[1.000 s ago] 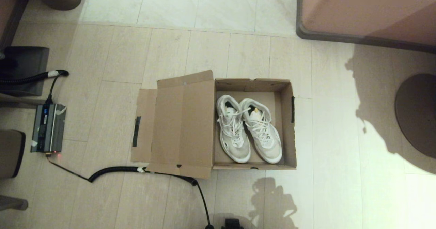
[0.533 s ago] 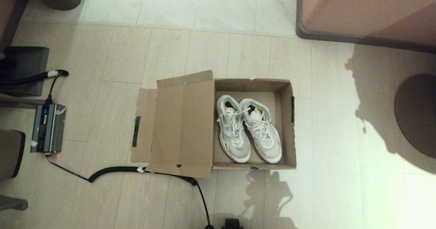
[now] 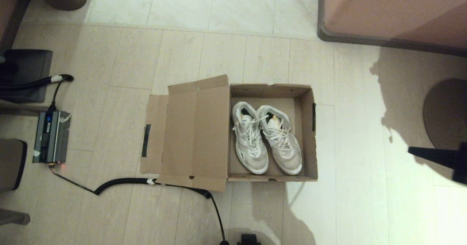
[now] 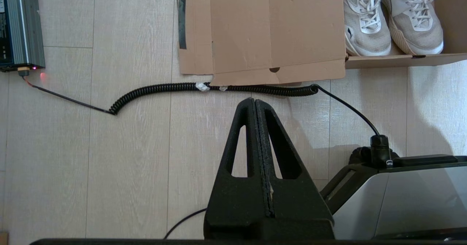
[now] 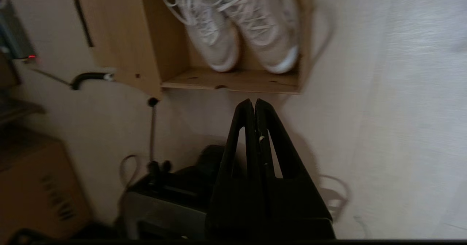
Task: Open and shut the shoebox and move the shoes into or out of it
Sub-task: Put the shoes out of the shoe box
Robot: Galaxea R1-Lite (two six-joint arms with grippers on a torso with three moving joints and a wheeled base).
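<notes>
Cardboard shoebox (image 3: 308, 135) lies open with the shoes (image 3: 266, 141) inside; right pincer (image 5: 254, 104) and left pincer (image 4: 254, 102), both closed and empty, hold nothing yet.

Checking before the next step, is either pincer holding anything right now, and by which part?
Nothing is held. The left pincer and right pincer are both shut and empty, short of the shoebox.

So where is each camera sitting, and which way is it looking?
Head view: high on the robot's head, looking down at the floor, the open shoebox and the shoes; the right gripper pokes in at the right edge.
Left wrist view: behind the shut left gripper, facing the lid flap and coiled cable.
Right wrist view: behind the shut right gripper, facing the shoebox's near wall.
All three views show the shoes.
</notes>
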